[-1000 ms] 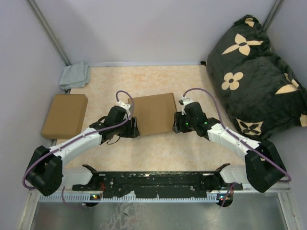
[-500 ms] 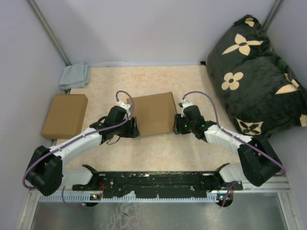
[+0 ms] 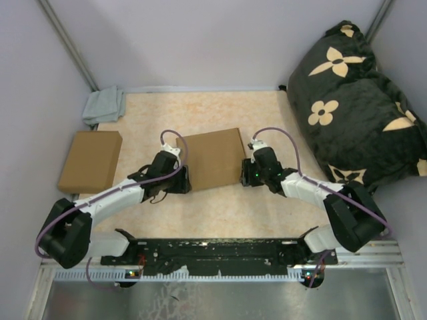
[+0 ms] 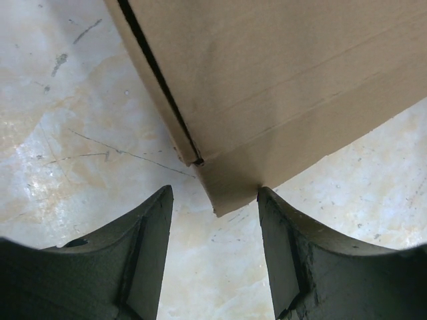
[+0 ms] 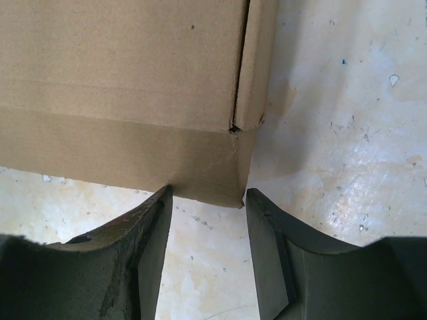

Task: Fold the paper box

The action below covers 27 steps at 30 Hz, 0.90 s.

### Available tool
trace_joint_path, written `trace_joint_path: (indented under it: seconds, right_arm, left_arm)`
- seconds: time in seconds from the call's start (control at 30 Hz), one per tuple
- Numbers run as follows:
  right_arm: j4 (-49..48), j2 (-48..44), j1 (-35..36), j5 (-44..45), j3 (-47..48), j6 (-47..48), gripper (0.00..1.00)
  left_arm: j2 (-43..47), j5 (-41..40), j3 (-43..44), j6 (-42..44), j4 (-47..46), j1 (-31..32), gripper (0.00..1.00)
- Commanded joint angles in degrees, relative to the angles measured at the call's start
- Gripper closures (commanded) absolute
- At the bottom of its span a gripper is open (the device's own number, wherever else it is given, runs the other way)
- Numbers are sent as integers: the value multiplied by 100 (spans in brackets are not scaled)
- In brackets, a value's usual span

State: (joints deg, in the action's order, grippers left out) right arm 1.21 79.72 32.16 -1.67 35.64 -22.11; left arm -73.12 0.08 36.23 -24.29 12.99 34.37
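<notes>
While the paper box [image 3: 212,158] sits where it was a second ago, in the middle of the desk [image 3: 220,207] and already a shallow, flat-topped mailer, the arms around it have resettled. The right forearm has swung inward and dropped lower, and the right hand [image 5: 207,193] has drawn its fingers a little closer. They still stand apart, with the box's near right corner just ahead of the tips, grasping nothing. The left hand [image 4: 213,200] has eased slightly left and is likewise released, its fingers straddling the near left corner flap. By the look of it the folding is all but finished — what remains seems to be squaring or tucking those near corners.
</notes>
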Motion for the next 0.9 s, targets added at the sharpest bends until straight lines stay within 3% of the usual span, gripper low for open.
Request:
trace_joint_path:
  seconds: [0.0, 0.2, 0.3, 0.4, 0.47, 0.5, 0.53, 0.63, 0.67, 0.87]
  right_arm:
    - [-89, 180, 53, 270, 187, 42, 51]
    - [899, -204, 58, -25, 633, 130, 45]
    - [1274, -651, 53, 16, 864, 177, 44]
    - [1636, -886, 46, 112, 1307, 254, 43]
    - [1708, -830, 37, 176, 1767, 340, 44]
    - [1656, -713, 31, 205, 1960, 404, 47]
    - [1582, -534, 16, 206, 2198, 461, 57]
    - [1485, 500, -82, -79, 3145, 646, 92]
    - [1524, 923, -103, -155, 3547, 707, 100]
    - [1925, 3470, -122, -355, 6206, 1073, 100]
  left_arm:
    - [76, -356, -109, -79, -354, 18, 40]
    - [462, -359, 42, -75, 87, 17, 41]
    - [821, -333, 114, -120, 315, 18, 47]
    - [1148, -189, 195, -90, 472, 17, 62]
    - [1300, -70, 280, -95, 568, 18, 77]
    - [1367, 31, 288, -95, 551, 22, 90]
    - [1419, 152, 265, -92, 479, 18, 99]
    - [1382, 537, 53, 11, 6, 26, 100]
    - [1256, 637, 31, 18, -77, 26, 100]
    - [458, 943, -73, 28, -662, 152, 100]
